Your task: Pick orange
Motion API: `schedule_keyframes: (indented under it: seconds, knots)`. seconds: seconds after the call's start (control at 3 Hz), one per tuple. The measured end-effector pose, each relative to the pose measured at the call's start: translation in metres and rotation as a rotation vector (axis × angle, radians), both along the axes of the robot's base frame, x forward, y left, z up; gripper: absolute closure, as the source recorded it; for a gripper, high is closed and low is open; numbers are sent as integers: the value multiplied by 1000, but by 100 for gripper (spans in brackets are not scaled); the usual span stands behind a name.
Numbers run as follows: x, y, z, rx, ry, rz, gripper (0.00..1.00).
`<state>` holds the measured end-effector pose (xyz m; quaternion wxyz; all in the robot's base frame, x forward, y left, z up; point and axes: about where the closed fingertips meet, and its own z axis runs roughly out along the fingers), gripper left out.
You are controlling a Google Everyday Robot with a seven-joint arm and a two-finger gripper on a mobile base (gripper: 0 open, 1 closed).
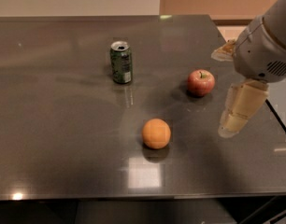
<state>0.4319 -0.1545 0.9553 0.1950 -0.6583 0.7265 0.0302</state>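
Note:
The orange [156,133] is a small round matte fruit lying on the dark table [59,125], near the front middle. My gripper [222,91] hangs over the right part of the table, to the right of the orange and apart from it. Its fingers are spread apart: one beige finger [239,108] points down toward the table, and the other [223,52] shows behind the wrist. It holds nothing.
A red apple [201,82] with a stem lies behind and right of the orange, just left of the gripper. A green drink can [121,62] stands upright at the back middle. The table's right edge [278,120] runs under the arm.

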Motion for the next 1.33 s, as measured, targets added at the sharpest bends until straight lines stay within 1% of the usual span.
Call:
schedule_keyframes:
  seconds: [0.33,0.67,1.0,1.33]
  knots:
    - [-9,36,-18,37,25,93,0]
    - [-14,63,-39,55,49,158,0]
    - [-16,82,-60,53,68,195,0]
    - [-16,96,-82,46,88,215,0]
